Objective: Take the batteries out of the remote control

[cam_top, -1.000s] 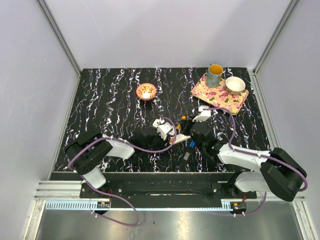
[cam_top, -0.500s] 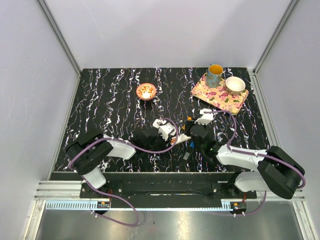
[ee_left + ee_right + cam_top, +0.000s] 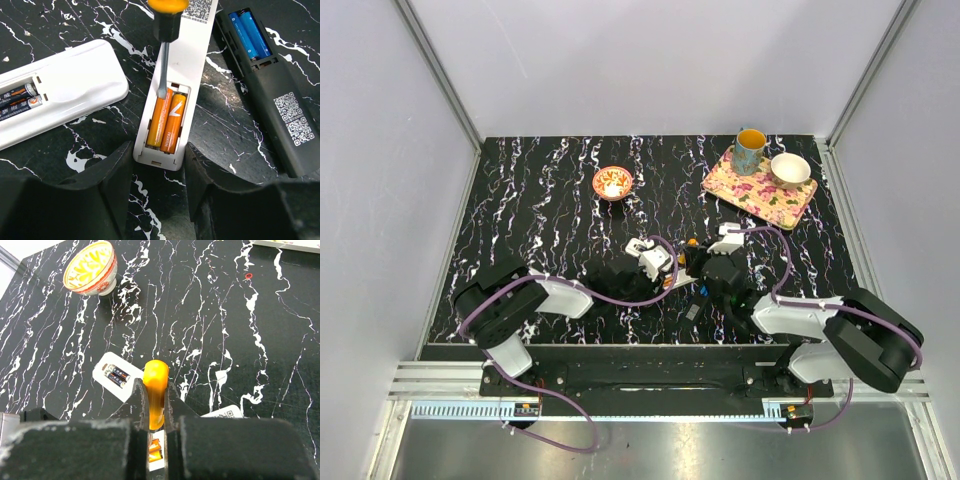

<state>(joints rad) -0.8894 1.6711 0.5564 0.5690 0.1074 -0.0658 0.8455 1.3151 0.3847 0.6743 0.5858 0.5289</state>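
Note:
Two orange batteries (image 3: pixel 167 120) lie side by side in the open compartment of a white remote (image 3: pixel 192 45) lying face down. My left gripper (image 3: pixel 160 155) is shut on that remote's near end, with a finger (image 3: pixel 117 170) against each side. My right gripper (image 3: pixel 156 400) is shut on the orange handle of a screwdriver (image 3: pixel 156 380). Its metal shaft (image 3: pixel 162 65) points down, and the tip touches the far end of the left battery. The batteries also show below the handle in the right wrist view (image 3: pixel 155 450). In the top view both grippers (image 3: pixel 660 275) (image 3: pixel 698 255) meet at the table's middle.
A second white remote (image 3: pixel 60 95) with dark batteries lies open on the left. A dark remote (image 3: pixel 270 85) with blue batteries lies on the right. A patterned bowl (image 3: pixel 612 182) stands further back. A floral tray (image 3: pixel 760 195) with a mug (image 3: pixel 750 150) and a white bowl (image 3: pixel 790 170) is at the back right.
My right gripper has moved a little lower with the screwdriver, over the white remote. The left gripper has stayed in place on the remote.

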